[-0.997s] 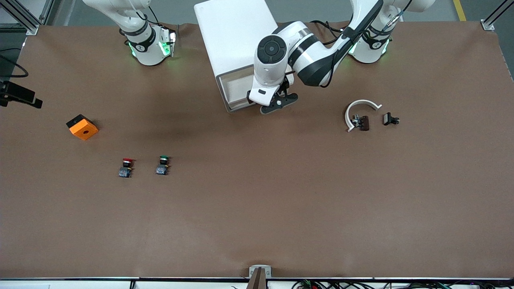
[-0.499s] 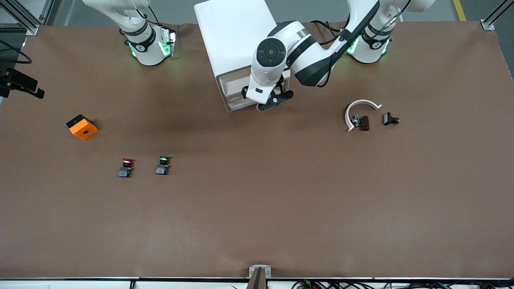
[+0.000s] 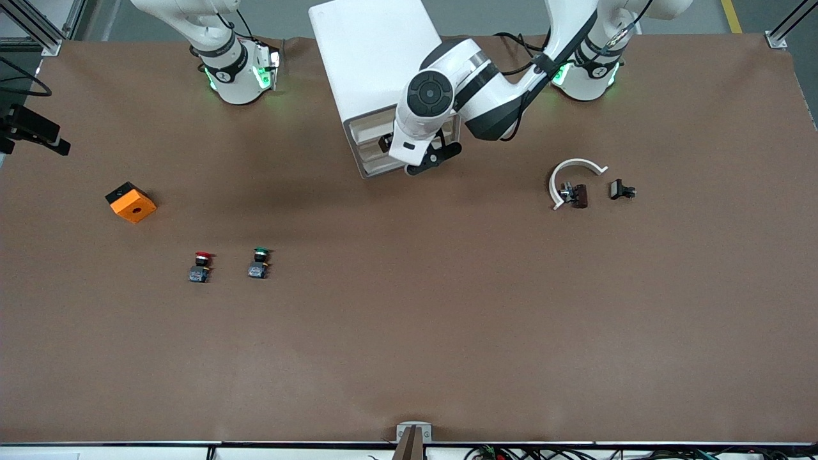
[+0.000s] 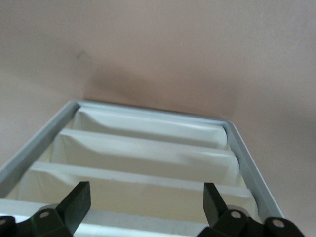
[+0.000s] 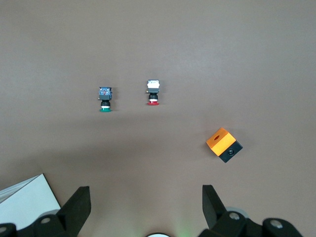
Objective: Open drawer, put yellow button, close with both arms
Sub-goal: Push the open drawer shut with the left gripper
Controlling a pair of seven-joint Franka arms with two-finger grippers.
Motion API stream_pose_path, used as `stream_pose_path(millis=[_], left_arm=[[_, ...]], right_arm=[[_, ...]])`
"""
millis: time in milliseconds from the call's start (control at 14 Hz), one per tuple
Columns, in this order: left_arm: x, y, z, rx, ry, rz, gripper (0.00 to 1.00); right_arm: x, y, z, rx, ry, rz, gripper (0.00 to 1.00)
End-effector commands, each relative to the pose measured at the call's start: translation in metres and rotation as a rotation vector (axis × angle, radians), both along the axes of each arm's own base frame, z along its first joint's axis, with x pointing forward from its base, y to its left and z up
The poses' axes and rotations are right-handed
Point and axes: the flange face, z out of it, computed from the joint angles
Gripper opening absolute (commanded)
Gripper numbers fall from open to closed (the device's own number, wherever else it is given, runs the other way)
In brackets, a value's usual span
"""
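Note:
The white cabinet (image 3: 377,64) stands between the two arms' bases. Its grey-framed front (image 3: 367,150) faces the front camera. My left gripper (image 3: 415,148) hangs over that front, open and holding nothing. In the left wrist view the left gripper (image 4: 146,197) looks down the stacked cream drawer fronts (image 4: 148,160). The drawer, the uppermost one (image 4: 148,229), lies closest between the fingers, and none juts past the frame. My right gripper (image 5: 145,197) is open and empty, high over the right arm's end of the table. The yellow button is out of view.
An orange block (image 3: 131,202) lies toward the right arm's end. A red-capped button (image 3: 202,266) and a green-capped button (image 3: 259,262) stand nearer the front camera. A white curved piece (image 3: 572,176) and small dark parts (image 3: 621,189) lie toward the left arm's end.
My left gripper has shifted only a little over the cabinet's front, still open. The things on the table have not moved.

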Motion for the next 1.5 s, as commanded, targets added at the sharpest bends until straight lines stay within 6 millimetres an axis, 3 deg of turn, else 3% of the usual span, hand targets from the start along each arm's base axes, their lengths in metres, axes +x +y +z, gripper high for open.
stream_pose_path(millis=[0, 855, 1425], left_arm=[[-0.011, -0.016, 0.004, -0.027, 0.068, 0.035, 1.0], [-0.017, -0.023, 0.002, -0.097, 0.211, 0.119, 1.0], [0.001, -0.012, -0.004, -0.085, 0.165, 0.115, 1.0]], right_arm=[[-0.004, 0.0, 0.002, -0.024, -0.026, 0.055, 1.0], [-0.005, -0.005, 0.005, -0.028, -0.03, 0.049, 1.0], [-0.007, -0.002, 0.01, -0.039, -0.038, 0.054, 1.0]])
